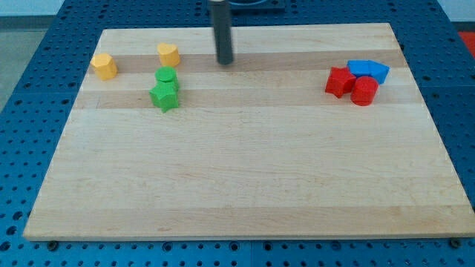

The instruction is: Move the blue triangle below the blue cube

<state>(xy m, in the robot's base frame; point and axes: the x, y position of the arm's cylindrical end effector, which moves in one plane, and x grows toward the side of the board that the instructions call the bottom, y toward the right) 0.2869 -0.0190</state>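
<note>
Two blue blocks sit touching each other near the view's top right. The left one (pixel 358 67) looks like the blue cube and the right one (pixel 378 73) looks like the blue triangle, but their shapes are hard to tell apart. A red star-like block (pixel 339 81) and a red cylinder (pixel 364 91) press against their lower side. My tip (pixel 224 61) rests on the board near the top middle, far to the left of the blue blocks and touching no block.
A yellow heart-like block (pixel 168 53) lies left of my tip. A yellow hexagon (pixel 105 66) is at the far left. A green cylinder (pixel 166 76) sits just above a green star (pixel 165 96). The wooden board (pixel 245 185) lies on a blue perforated table.
</note>
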